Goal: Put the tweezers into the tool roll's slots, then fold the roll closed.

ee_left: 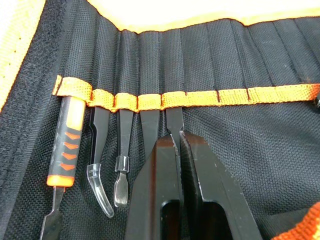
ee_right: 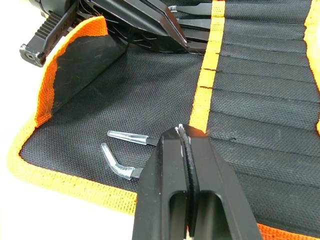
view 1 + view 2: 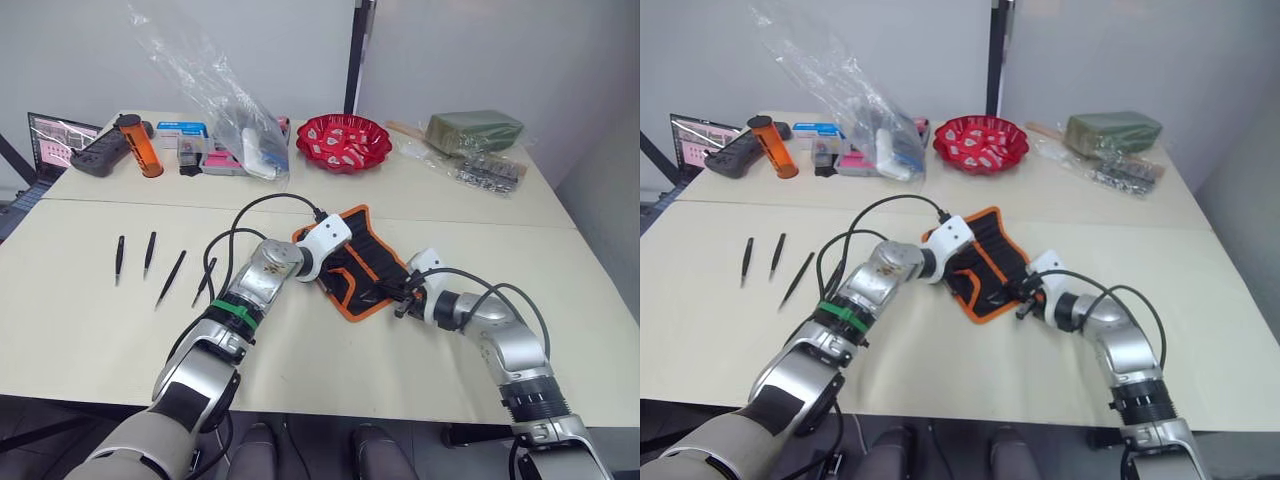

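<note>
The tool roll (image 3: 362, 262) lies open mid-desk (image 3: 90, 330). The left tool (image 1: 179, 137) pinches one tweezers at its slots (image 1: 175, 99); the right tool (image 2: 184, 134) is closed on the roll's orange band. Four tweezers (image 3: 150, 253) lie left.

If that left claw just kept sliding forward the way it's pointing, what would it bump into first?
Most likely the orange stitched band across the slots of the black fabric tool roll. The left gripper, jaws closed on a slim black tweezer, points straight at it, though the depth is hard to judge.

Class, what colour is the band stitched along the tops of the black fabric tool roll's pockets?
Orange, on the black fabric tool roll; clearest in the left wrist view.
</note>
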Tool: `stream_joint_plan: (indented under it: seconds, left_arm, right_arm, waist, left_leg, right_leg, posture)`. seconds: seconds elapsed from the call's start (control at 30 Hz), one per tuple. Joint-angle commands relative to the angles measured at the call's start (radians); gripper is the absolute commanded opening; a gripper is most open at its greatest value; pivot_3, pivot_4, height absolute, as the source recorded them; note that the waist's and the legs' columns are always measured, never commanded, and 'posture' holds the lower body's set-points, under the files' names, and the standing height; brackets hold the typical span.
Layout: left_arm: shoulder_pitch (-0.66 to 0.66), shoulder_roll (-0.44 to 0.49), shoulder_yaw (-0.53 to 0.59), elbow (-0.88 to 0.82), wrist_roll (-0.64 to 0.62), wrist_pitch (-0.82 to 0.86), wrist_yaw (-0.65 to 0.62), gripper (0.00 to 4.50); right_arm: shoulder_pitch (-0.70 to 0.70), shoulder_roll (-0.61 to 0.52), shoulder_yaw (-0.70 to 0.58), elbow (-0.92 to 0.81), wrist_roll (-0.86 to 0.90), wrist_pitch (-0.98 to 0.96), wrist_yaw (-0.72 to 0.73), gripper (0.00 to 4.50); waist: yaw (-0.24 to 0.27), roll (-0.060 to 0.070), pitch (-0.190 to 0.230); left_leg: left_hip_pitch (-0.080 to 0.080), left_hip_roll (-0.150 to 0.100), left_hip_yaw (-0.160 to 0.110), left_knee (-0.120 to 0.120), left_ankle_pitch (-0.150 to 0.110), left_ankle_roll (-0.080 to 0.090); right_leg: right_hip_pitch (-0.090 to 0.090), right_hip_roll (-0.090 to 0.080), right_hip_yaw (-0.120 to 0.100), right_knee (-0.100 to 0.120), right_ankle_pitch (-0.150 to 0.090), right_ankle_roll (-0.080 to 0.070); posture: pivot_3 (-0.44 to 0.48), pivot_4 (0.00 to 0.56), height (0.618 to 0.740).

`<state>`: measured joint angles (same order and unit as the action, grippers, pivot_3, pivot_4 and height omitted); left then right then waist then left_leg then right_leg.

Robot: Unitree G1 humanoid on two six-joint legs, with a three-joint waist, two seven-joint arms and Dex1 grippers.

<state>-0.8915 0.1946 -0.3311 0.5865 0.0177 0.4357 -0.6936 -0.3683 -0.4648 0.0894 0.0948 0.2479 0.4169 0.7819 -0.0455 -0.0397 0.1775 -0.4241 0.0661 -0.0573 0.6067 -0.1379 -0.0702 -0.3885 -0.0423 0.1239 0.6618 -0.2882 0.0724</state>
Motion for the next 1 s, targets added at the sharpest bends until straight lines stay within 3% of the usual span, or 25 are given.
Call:
stream_joint_plan:
  seconds: [0.03,0.37,0.57,0.83,1.0]
  left_arm:
    - [0.010,0.026,0.046,-0.063,-0.041,0.060,-0.058,0.95]
    - [0.146,0.150,0.074,-0.349,-0.087,0.217,-0.126,4.34]
    - [0.215,0.215,0.096,-0.475,-0.114,0.265,-0.139,4.44]
    - [0.349,0.289,0.148,-0.533,-0.143,0.178,-0.158,4.44]
    - [0.446,0.368,0.274,-0.581,-0.215,0.143,-0.173,4.44]
  right_arm:
    - [0.027,-0.005,0.025,0.033,-0.023,0.032,0.002,0.00]
    - [0.010,0.001,0.040,0.062,-0.028,0.021,0.012,0.00]
    - [-0.010,0.006,0.051,0.090,-0.035,0.010,0.024,0.00]
    - [-0.025,0.005,0.063,0.113,-0.036,-0.001,0.039,0.00]
    - [-0.030,-0.001,0.069,0.123,-0.039,-0.007,0.055,0.00]
  waist:
    - [-0.002,0.000,0.000]
    - [-0.009,0.000,0.000]
    - [-0.016,0.000,0.000]
    - [-0.027,0.001,0.000]
    - [-0.026,0.001,0.000]
  left_leg:
    - [0.000,0.000,0.000,0.000,0.000,0.000]
    - [0.000,0.000,0.000,-0.001,0.000,0.000]
    - [0.000,0.001,0.000,-0.001,0.000,0.000]
    - [0.001,0.001,0.000,-0.002,0.000,0.000]
    - [0.002,0.001,0.000,-0.003,0.000,0.000]
  right_leg:
    - [0.000,0.000,0.000,0.000,0.000,0.000]
    - [0.000,0.000,0.000,-0.001,0.000,0.000]
    - [0.000,0.000,0.000,0.000,0.000,0.000]
    - [0.000,0.000,0.000,0.000,0.000,0.000]
    - [0.000,0.000,0.000,0.000,0.000,-0.001]
  posture:
    - [0.000,0.150,0.729]
    - [0.000,0.150,0.729]
    - [0.000,0.150,0.729]
    - [0.000,0.150,0.729]
    - [0.000,0.150,0.729]
